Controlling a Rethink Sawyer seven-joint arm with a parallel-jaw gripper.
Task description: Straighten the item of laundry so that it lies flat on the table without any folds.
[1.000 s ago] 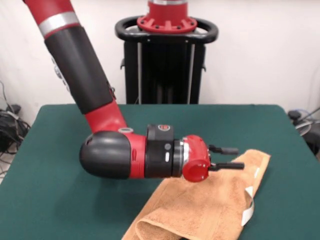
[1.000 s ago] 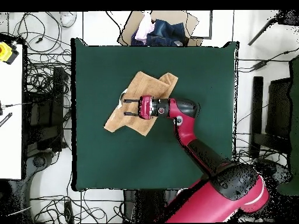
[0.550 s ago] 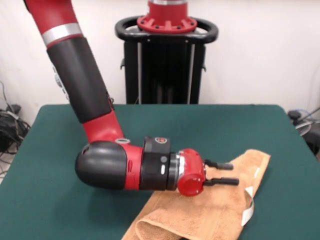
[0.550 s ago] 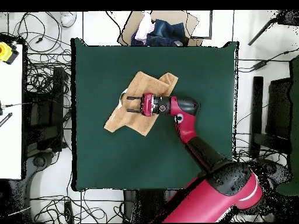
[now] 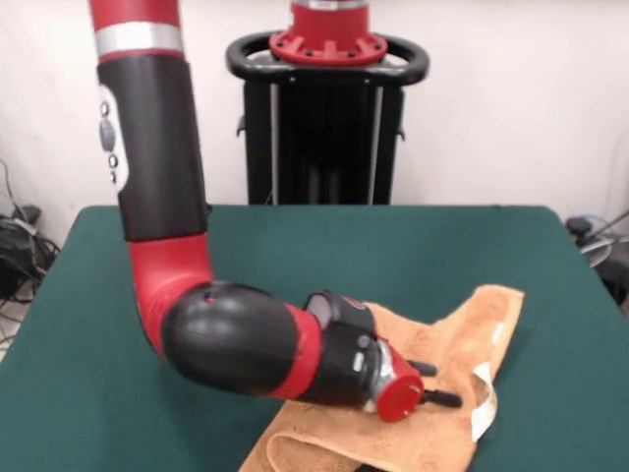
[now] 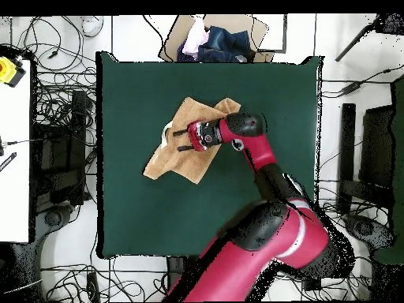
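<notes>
Towel, orange-tan, lies rumpled on the green tabletop, doubled over at its six o'clock end in the front view, white tag at four o'clock. Tool rests low over the cloth, its two black prongs apart, clamping nothing.

dark green table, orange-tan towel lying on it (still folded)
</notes>
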